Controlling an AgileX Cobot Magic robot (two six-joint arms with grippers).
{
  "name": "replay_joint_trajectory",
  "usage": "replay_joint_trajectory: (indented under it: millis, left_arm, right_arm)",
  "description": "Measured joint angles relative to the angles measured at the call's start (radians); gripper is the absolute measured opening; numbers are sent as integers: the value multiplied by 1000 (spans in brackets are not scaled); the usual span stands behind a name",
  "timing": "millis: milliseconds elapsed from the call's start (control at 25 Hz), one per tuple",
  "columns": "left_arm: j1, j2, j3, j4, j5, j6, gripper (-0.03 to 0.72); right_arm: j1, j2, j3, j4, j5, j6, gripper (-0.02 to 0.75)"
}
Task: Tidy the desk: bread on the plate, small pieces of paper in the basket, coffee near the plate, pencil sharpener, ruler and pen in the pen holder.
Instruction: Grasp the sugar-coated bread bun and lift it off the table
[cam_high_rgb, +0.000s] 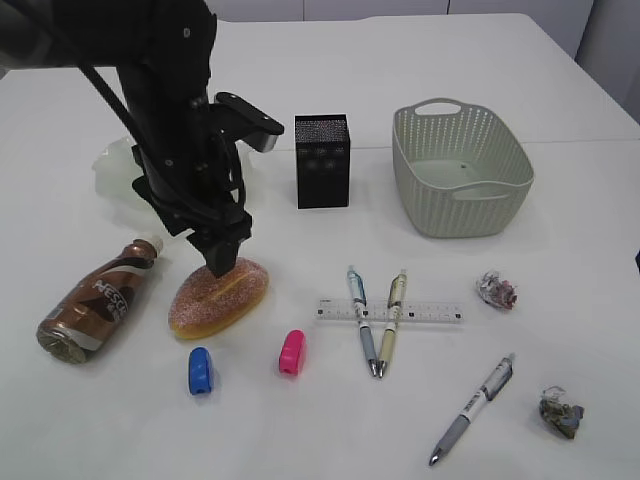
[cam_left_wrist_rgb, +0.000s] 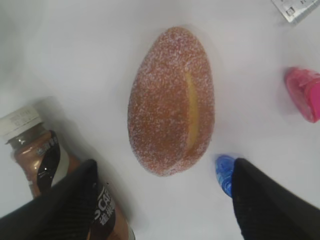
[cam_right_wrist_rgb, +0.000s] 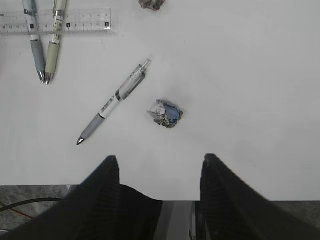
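The sugary bread (cam_high_rgb: 218, 295) lies on the desk (cam_high_rgb: 330, 430), and my left gripper (cam_high_rgb: 222, 262) hangs open just above it. In the left wrist view its jaws (cam_left_wrist_rgb: 164, 172) straddle the near end of the bread (cam_left_wrist_rgb: 172, 100) without touching. The coffee (cam_high_rgb: 95, 305) lies on its side to the left. The plate (cam_high_rgb: 112, 168) is half hidden behind the arm. Two pens (cam_high_rgb: 375, 325) cross the ruler (cam_high_rgb: 390, 312); a third pen (cam_right_wrist_rgb: 114, 102) and a paper ball (cam_right_wrist_rgb: 165, 113) lie before my open, empty right gripper (cam_right_wrist_rgb: 160, 159).
The pen holder (cam_high_rgb: 322, 160) and the basket (cam_high_rgb: 460, 170) stand at the back. A blue sharpener (cam_high_rgb: 200, 370) and a pink sharpener (cam_high_rgb: 291, 352) lie near the bread. A second paper ball (cam_high_rgb: 497, 290) sits right of the ruler. The desk's front edge (cam_right_wrist_rgb: 150, 186) runs under the right gripper.
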Motion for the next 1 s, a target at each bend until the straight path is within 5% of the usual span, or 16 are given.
replay_joint_trajectory:
  millis: [400,680,1000]
  left_arm:
    - [-9,2,0,-9,-90,-26,564]
    - [-9,6,0,-31,-129,-35,652]
    - [-9,80,0,-30,-127,-40,664]
  right_arm:
    - [0,0,0,-2,2,0,414]
    - [0,0,0,-2,4,0,414]
    - [0,0,0,-2,10,0,414]
